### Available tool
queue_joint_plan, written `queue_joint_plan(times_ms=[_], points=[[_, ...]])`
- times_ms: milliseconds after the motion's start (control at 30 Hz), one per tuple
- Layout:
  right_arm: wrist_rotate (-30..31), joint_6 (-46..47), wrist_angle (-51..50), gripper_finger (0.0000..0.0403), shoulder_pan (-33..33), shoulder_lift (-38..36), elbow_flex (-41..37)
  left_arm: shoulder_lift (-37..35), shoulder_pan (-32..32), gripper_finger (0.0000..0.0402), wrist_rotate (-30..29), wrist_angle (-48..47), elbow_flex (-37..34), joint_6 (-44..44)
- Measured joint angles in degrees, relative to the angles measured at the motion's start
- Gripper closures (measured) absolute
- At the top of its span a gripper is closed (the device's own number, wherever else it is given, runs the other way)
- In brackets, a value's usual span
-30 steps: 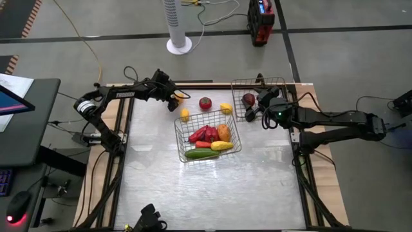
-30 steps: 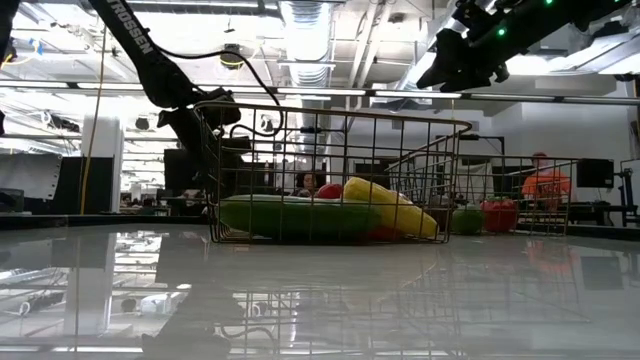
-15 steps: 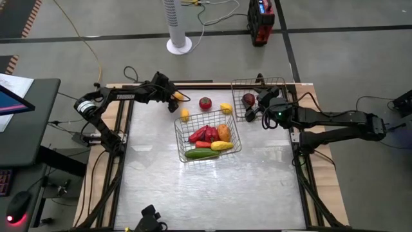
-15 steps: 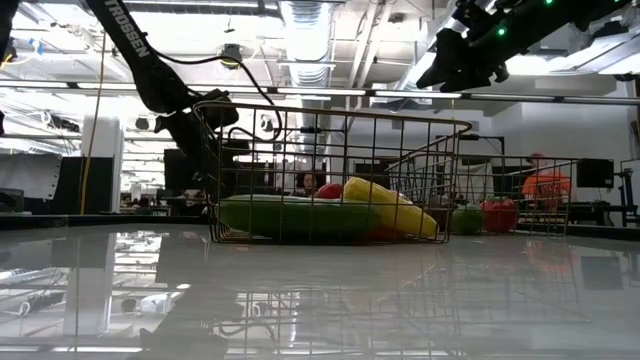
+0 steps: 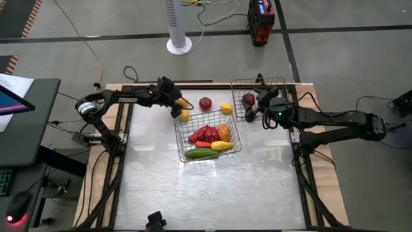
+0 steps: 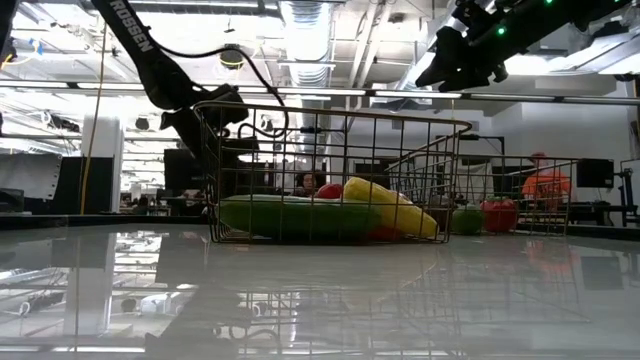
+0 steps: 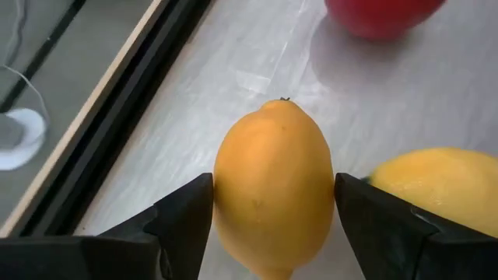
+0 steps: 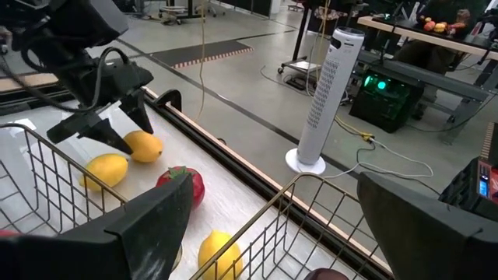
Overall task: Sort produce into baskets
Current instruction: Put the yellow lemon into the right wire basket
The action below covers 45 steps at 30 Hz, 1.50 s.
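left wrist view: the left pincer [image 7: 272, 225] grasps a lemon [image 7: 274, 187] just off the table [image 7: 194, 124], near the centre basket [image 5: 207, 138]. next, carry it over a basket and release. the right pincer [image 5: 257, 109] hangs released over the far basket [image 5: 257, 87].

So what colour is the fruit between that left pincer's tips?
Yellow-orange, a lemon; the left wrist view shows it best.

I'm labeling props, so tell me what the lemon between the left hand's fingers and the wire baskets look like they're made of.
The lemon looks like molded plastic: smooth, uniform, faintly glossy yellow-orange skin. The baskets look like thin silver-grey metal wire, welded in an open grid.
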Motion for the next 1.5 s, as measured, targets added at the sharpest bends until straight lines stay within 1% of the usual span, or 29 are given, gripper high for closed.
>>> queue_joint_plan(times_ms=[100,233,333,533,633,800,900,1067,1133,1267,1400,1500], points=[[0.0,0.0,0.0,0.0014,0.0,0.0,0.0,0.0,-0.6,0.015,-0.9,0.4,0.0,0.9],[0.0,0.0,0.0,0.0014,0.0,0.0,0.0,0.0,-0.5,0.015,2.3,0.6,0.0,1.2],[0.0,0.0,0.0,0.0014,0.0,0.0,0.0,0.0,-0.5,0.015,3.5,0.8,0.0,1.9],[0.0,0.0,0.0,0.0014,0.0,0.0,0.0,4.7,-0.8,0.015,5.7,8.6,0.2,0.8],[0.0,0.0,0.0,0.0014,0.3,0.0,0.0,6.1,-0.9,0.015,5.8,9.9,0.3,2.0],[-0.1,-0.1,0.0,0.0014,0.2,0.0,0.0,6.2,-0.9,0.015,5.9,10.5,0.2,1.8],[-0.1,-0.3,0.0,0.0014,0.2,0.0,0.0,6.3,-1.0,0.0162,5.9,10.5,0.2,2.0],[-0.1,-0.3,0.0,0.0014,0.2,0.0,0.0,6.1,-1.2,0.0206,5.1,10.8,0.2,1.7],[-0.1,-0.2,0.0,0.0014,0.2,0.0,0.0,6.1,-1.2,0.0208,5.0,11.1,0.1,1.3],[-0.1,-0.1,-0.1,0.0014,0.3,0.0,0.0,5.0,-1.3,0.0208,3.7,10.4,0.0,2.0],[-0.1,0.0,-0.3,0.0014,0.3,0.0,0.0,1.0,-0.9,0.0203,2.0,9.2,-0.3,3.0],[-0.1,0.0,-0.2,0.0014,0.3,0.0,0.0,-2.9,-1.0,0.0202,3.9,8.9,1.1,1.5]])
